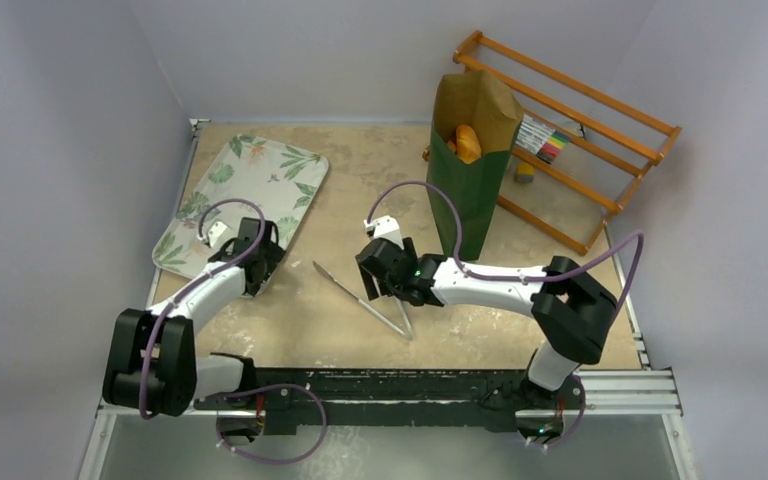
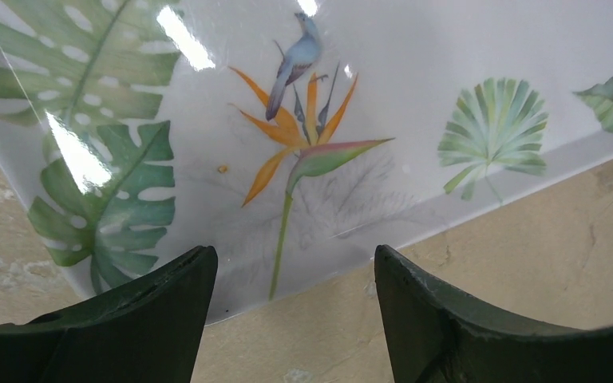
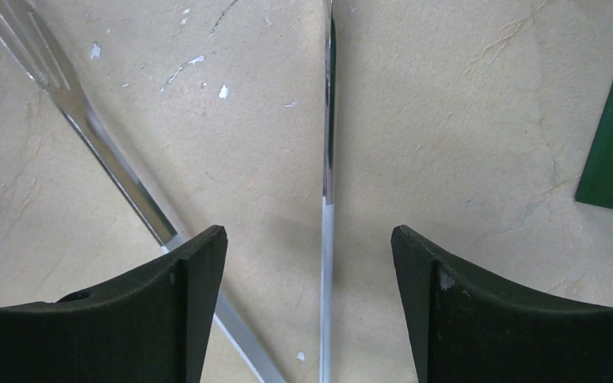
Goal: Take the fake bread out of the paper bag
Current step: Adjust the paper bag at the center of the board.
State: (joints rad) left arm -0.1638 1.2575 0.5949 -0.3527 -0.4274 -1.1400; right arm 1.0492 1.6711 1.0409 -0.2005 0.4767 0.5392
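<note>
The bread is seen inside the mouth of the upright paper bag, while the left fingers and right fingers are held apart and empty, the right astride tongs beside the bag, which could be toppled by a sideways nudge.

The tall dark green paper bag hides all but the orange fake bread's tops; thin silver metal tongs run off the right wrist view's edges.
</note>
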